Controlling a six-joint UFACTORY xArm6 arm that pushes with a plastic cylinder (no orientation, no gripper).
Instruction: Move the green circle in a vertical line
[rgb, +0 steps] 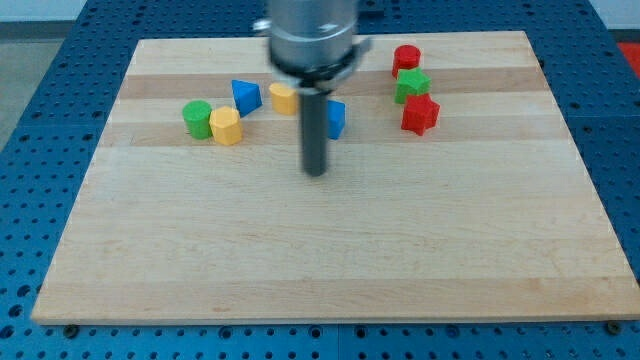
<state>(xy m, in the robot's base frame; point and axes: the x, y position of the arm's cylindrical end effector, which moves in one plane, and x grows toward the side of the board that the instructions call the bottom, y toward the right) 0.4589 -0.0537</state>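
Observation:
The green circle (197, 118) is a short green cylinder on the wooden board (330, 250), at the view's upper left. A yellow hexagon block (226, 127) touches its right side. My tip (316, 173) stands on the board well to the right of the green circle and a little lower in the view, apart from every block. The rod rises from the tip and hides part of a blue block (336, 118) just behind it.
A blue triangle block (246, 96) and a yellow round block (283, 98) lie left of the rod. At the upper right sit a red cylinder (406, 58), a green star block (411, 86) and a red star block (420, 115).

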